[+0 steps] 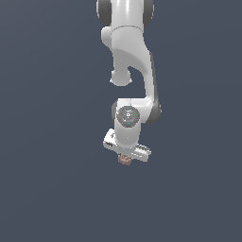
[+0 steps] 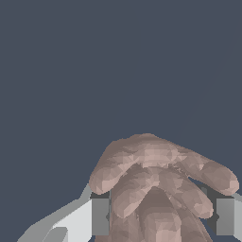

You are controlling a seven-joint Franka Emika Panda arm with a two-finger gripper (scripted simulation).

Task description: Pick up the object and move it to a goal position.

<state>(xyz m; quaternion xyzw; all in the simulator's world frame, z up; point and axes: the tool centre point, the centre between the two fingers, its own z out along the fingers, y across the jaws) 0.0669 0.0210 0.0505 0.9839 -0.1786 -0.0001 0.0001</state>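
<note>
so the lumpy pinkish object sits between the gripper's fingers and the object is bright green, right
Not quite. The object does sit between the fingers of the gripper, but it is brownish-pink, not bright green. The wrist view shows its colour plainly, and the exterior view agrees.

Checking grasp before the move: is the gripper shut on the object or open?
Shut on it. In the wrist view the object sits between both fingers; in the exterior view it hangs under the gripper.
</note>
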